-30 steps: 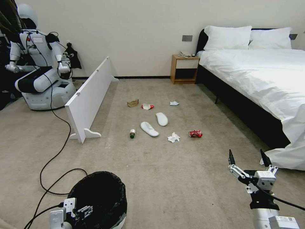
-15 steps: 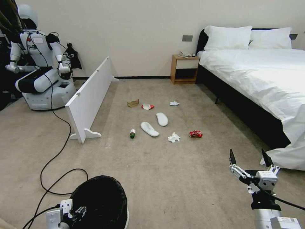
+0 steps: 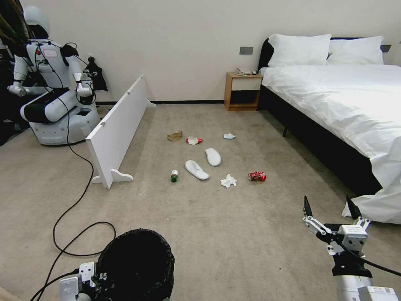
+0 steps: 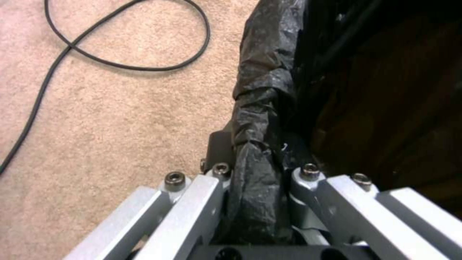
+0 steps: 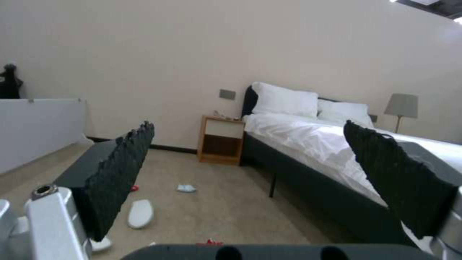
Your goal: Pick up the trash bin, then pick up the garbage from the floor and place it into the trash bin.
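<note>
The trash bin (image 3: 140, 261), lined with a crinkled black bag, is at the lower left of the head view. My left gripper (image 3: 100, 278) is shut on its rim. In the left wrist view the left gripper (image 4: 257, 157) pinches the bag-covered rim of the trash bin (image 4: 274, 54). The garbage lies mid-floor: a brown paper scrap (image 3: 174, 135), a red-white packet (image 3: 194, 140), a pale blue mask (image 3: 229, 136), two white slippers (image 3: 196, 169) (image 3: 213, 156), a green-capped bottle (image 3: 174, 176), a tissue (image 3: 228, 181) and a crushed red can (image 3: 257, 176). My right gripper (image 3: 328, 203) (image 5: 255, 162) hangs open and empty at the lower right, well short of the can.
A white board panel (image 3: 117, 125) stands on the floor at the left, with another robot (image 3: 50, 83) behind it. A black cable (image 3: 75, 209) loops across the carpet near the bin. The bed (image 3: 334, 104) runs along the right, a nightstand (image 3: 242, 90) beside it.
The bin in my left gripper has shifted slightly to the right, and its pale base has gone out of sight. My right gripper has barely moved.
</note>
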